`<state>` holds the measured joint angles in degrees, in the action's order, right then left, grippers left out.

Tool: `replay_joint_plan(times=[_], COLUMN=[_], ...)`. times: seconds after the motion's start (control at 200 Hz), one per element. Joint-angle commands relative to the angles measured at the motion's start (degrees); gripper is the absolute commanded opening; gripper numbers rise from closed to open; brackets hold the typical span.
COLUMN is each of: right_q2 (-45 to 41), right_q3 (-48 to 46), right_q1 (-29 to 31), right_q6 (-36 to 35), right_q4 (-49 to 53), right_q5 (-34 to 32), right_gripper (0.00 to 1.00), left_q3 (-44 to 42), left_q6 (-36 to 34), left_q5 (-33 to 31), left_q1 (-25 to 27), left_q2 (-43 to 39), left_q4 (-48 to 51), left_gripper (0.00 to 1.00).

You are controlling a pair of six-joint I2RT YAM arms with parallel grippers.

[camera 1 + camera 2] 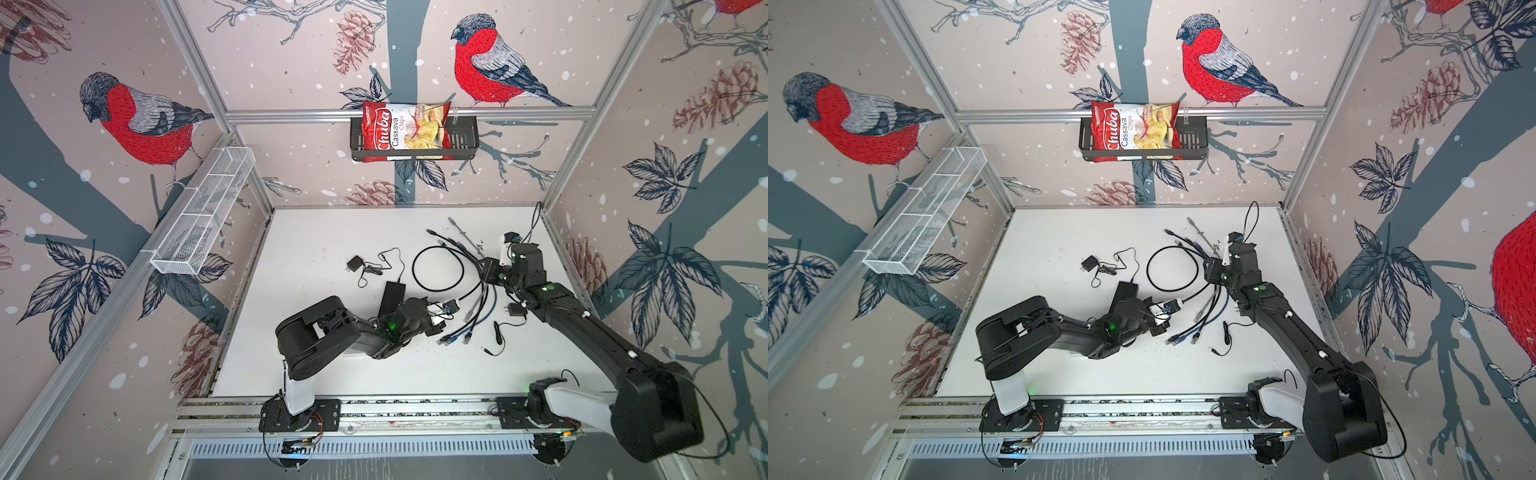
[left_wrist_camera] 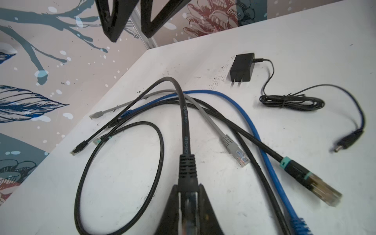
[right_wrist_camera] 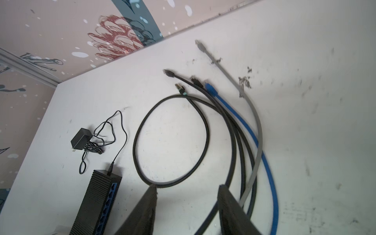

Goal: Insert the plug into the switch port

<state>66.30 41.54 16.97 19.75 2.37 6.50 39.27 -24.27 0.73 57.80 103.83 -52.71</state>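
A black network plug (image 2: pixel 187 173) sits pinched tight between the fingers of the left claw (image 2: pixel 188 203), just above the white counter (image 2: pixel 305 40). Its black cable (image 2: pixel 184 114) arches away over a tangle of leads. Only the left wrist view shows this grip. In both top views the plug is hidden beneath the wrist of the left arm (image 1: pixel 332 332) (image 1: pixel 1034 328).

The switch (image 3: pixel 91 203), a long black box, falls outside the left wrist view. The right wrist view catches it lying on the counter, its row of blue ports (image 3: pixel 107 201) turned toward a looped black cable (image 3: pixel 207 136). In both top views the switch (image 1: pixel 390 296) (image 1: pixel 1126 293) lies just behind the left claw, its near end under the arm. The plug is close by and not yet in a port.

Across the tangle, the right claw (image 3: pixel 187 187) hangs over the looped cable with its jaws apart, gripping nothing.

Around the held plug lie a blue cable (image 2: pixel 252 126), a grey cable (image 2: pixel 228 142), a teal-banded plug (image 2: pixel 299 173) and a power adapter (image 2: pixel 242 67) with its cord bundled. A second adapter (image 3: pixel 80 139) sends a thin cord into the switch's end. On the back wall, a bag of cassava chips (image 1: pixel 405 131) rests in a black basket (image 1: pixel 465 141).
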Motion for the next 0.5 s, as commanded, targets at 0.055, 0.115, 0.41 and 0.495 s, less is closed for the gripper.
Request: replay_joint_plan(times=[0.055,0.115,0.41,0.495], right_q2=[-3.1,-4.3,-8.4,-7.8], right_q3=[-4.5,-6.9,-11.8,-12.8], right_q1=[0.4,1.0,2.0,3.3], right_q6=[-13.8,-20.2,-48.7,-54.1], right_q4=[-14.1,-18.2,-19.1,-15.9], right_q5=[6.7,9.0,24.7,24.8], right_gripper=[0.60,0.60,0.60,0.60], left_q3=[-2.5,-3.2,-3.2,-3.4], left_q6=[-2.0,-2.7,-5.9,-6.6], left_q5=[7.1,8.6,16.5,16.7], left_q1=[-2.2,-2.9,-6.6,-7.2], left_q2=[-4.9,-6.3,-10.9,-11.5], left_q4=[2.8,4.6,14.0,14.9], left_gripper=[0.01,0.00,0.00,0.00])
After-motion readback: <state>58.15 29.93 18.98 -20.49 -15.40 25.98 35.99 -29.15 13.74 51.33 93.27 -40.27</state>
